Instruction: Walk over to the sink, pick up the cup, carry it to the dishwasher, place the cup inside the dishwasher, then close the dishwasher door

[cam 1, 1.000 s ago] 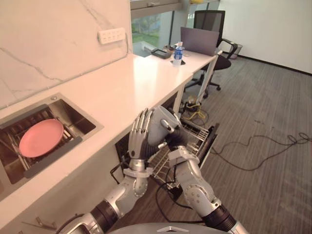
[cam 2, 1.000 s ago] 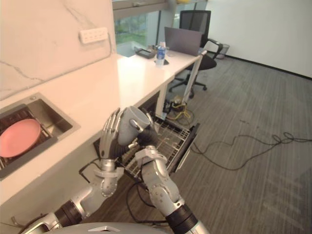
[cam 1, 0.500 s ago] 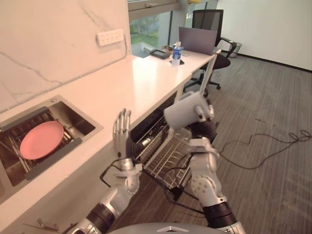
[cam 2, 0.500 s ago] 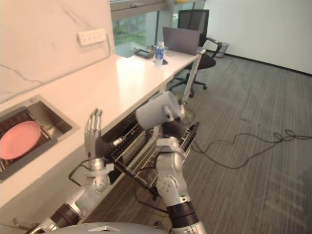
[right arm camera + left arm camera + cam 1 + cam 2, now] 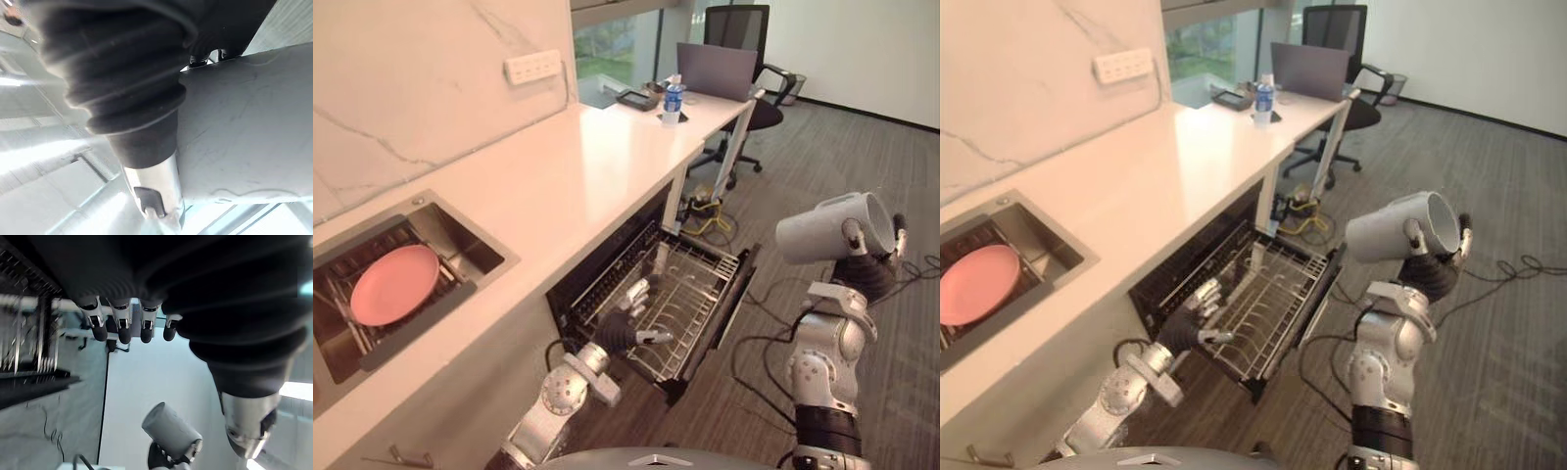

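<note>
Swung out rightward, the right hand [image 5: 871,266] clasps the one grey cup [image 5: 818,233], tipped sideways, past the open dishwasher [image 5: 597,279]. The left hand [image 5: 625,321] has dropped, fingers loose, over its pulled-out rack [image 5: 693,294]. One pink plate [image 5: 393,284] lies in the sink [image 5: 494,257].

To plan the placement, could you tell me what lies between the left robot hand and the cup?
The left eye view shows the pulled-out wire rack, then the open dishwasher door, then carpet.

Round pink plate [image 5: 394,284], 9 o'clock; blue-labelled plastic water bottle [image 5: 673,101], grey laptop [image 5: 715,71], 12 o'clock, on white bench [image 5: 578,166].
</note>
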Controlling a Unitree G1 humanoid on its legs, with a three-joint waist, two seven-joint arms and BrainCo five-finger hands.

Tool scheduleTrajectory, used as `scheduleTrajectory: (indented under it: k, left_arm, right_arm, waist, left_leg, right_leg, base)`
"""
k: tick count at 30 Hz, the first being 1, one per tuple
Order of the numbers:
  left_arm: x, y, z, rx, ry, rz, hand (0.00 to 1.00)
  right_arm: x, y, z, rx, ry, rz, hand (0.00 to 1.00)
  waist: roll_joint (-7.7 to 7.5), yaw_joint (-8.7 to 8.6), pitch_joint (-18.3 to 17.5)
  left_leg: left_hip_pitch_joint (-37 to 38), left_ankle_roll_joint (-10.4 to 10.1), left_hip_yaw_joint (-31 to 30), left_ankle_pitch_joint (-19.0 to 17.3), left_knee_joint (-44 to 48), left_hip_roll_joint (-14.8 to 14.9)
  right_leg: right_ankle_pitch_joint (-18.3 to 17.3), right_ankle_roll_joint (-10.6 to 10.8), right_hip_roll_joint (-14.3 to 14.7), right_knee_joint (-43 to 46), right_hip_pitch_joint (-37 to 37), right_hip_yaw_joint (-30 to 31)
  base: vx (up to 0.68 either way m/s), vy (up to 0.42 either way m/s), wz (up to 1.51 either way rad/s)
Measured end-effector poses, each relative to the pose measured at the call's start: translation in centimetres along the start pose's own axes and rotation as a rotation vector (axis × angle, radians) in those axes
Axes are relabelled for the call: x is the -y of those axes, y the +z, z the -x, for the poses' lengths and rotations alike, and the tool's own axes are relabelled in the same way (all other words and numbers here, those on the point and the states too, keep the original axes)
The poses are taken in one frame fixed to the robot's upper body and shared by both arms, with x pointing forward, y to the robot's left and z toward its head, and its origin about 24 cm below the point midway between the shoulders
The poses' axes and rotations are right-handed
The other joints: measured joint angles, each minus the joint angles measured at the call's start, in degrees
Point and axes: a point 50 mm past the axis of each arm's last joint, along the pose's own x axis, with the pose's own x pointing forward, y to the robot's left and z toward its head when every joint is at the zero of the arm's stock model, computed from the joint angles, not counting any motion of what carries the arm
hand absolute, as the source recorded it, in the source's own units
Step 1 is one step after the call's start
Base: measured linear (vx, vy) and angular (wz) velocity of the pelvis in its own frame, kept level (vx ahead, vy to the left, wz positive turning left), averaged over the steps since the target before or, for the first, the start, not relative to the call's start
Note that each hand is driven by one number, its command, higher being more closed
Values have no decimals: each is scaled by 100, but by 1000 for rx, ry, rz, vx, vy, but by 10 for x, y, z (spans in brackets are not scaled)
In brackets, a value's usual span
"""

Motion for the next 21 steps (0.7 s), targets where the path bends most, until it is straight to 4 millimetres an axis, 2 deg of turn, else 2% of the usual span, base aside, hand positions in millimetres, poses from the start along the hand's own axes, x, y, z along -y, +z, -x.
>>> scheduleTrajectory:
  k: [2, 4, 5, 6, 7, 9, 10, 11, 12, 14, 16, 17, 19, 21]
  left_arm:
    - [-4, -12, 7, -79, 7, 74, 0]
    - [-11, -33, 18, -192, 31, 98, 0]
    - [-14, -51, 27, -297, 54, 109, 0]
    - [-19, -71, 40, -422, 89, 97, 0]
    - [-23, -82, 49, -487, 117, 85, 0]
    - [-43, -119, 87, -710, 283, 31, 0]
    - [-49, -125, 97, -754, 331, 13, 0]
    - [-63, -134, 115, -827, 427, -31, 0]
    - [-75, -138, 130, -868, 522, -48, 0]
    - [-92, -134, 139, -861, 629, -114, 0]
    - [-107, -136, 152, -907, 722, -150, 0]
    - [-116, -139, 165, -964, 773, -161, 0]
    - [-121, -146, 191, -1081, 829, -148, 0]
    - [-124, -147, 204, -1123, 863, -130, 0]
  right_arm:
    - [6, -11, -1, -78, 14, 44, 100]
    - [15, -22, -1, -160, 29, 91, 100]
    - [21, -29, -1, -219, 37, 121, 100]
    - [26, -37, 1, -271, 45, 134, 100]
    - [26, -42, 3, -297, 54, 142, 100]
    - [27, -62, 12, -397, 111, 216, 100]
    - [29, -67, 14, -422, 116, 234, 100]
    - [32, -77, 18, -473, 124, 266, 100]
    - [32, -86, 20, -514, 140, 298, 100]
    - [32, -95, 22, -554, 163, 347, 100]
    - [22, -108, 23, -605, 212, 388, 100]
    - [13, -114, 20, -618, 251, 410, 100]
    - [-2, -120, 8, -627, 275, 425, 100]
    - [-11, -118, -7, -622, 283, 446, 100]
  waist:
    - [17, 24, 4]
    - [25, 43, 8]
    - [22, 81, 9]
    - [13, 87, 15]
    - [8, 94, 18]
    - [-31, 136, 47]
    - [-52, 136, 60]
    - [-92, 176, 110]
    - [-106, 218, 181]
    - [-127, 284, 285]
    - [-143, 338, 335]
    - [-152, 336, 404]
    - [-190, 357, 632]
    - [-254, 444, 895]
  left_leg:
    - [-26, 19, -37, -14, -4, -2]
    - [-105, 47, -158, -8, -32, -15]
    - [-150, 57, -216, 5, -31, -38]
    - [-192, 64, -313, 19, -32, -56]
    - [-204, 64, -335, 21, -32, -56]
    - [-242, 55, -395, 28, -32, -54]
    - [-262, 54, -438, 39, -32, -57]
    - [-274, 53, -497, 49, -31, -59]
    - [-261, 51, -553, 54, -33, -59]
    - [-254, 50, -650, 75, -34, -79]
    - [-262, 41, -673, 84, -34, -79]
    - [-278, 28, -702, 103, -33, -78]
    - [-347, 22, -763, 136, 0, -70]
    - [-522, 24, -828, 143, 114, -52]
  right_leg:
    - [-17, 7, -15, 0, 5, -44]
    - [-56, 22, -51, 0, 5, -150]
    - [-62, 29, -65, 0, -2, -218]
    - [-83, 36, -77, 0, 12, -304]
    - [-95, 38, -78, 0, 14, -328]
    - [-107, 33, -81, 1, 16, -407]
    - [-116, 37, -85, 1, 26, -450]
    - [-128, 35, -88, 1, 52, -513]
    - [-136, 35, -90, 1, 108, -577]
    - [-141, 43, -111, 1, 188, -646]
    - [-147, 50, -118, 2, 202, -709]
    - [-149, 49, -117, 2, 206, -735]
    - [-147, 46, -105, 10, 181, -773]
    - [-158, 24, -100, 75, 82, -817]
  base:
    - [-3, -1, 20]
    - [-9, -2, 27]
    - [-10, 1, 35]
    - [-6, 2, 31]
    - [0, -2, 23]
    - [9, -11, 16]
    - [12, -15, 27]
    - [5, -11, 28]
    - [-2, -10, 32]
    - [-12, -1, 26]
    - [-16, 2, 11]
    - [-21, -8, 9]
    - [-34, -12, 17]
    - [-73, -19, 26]
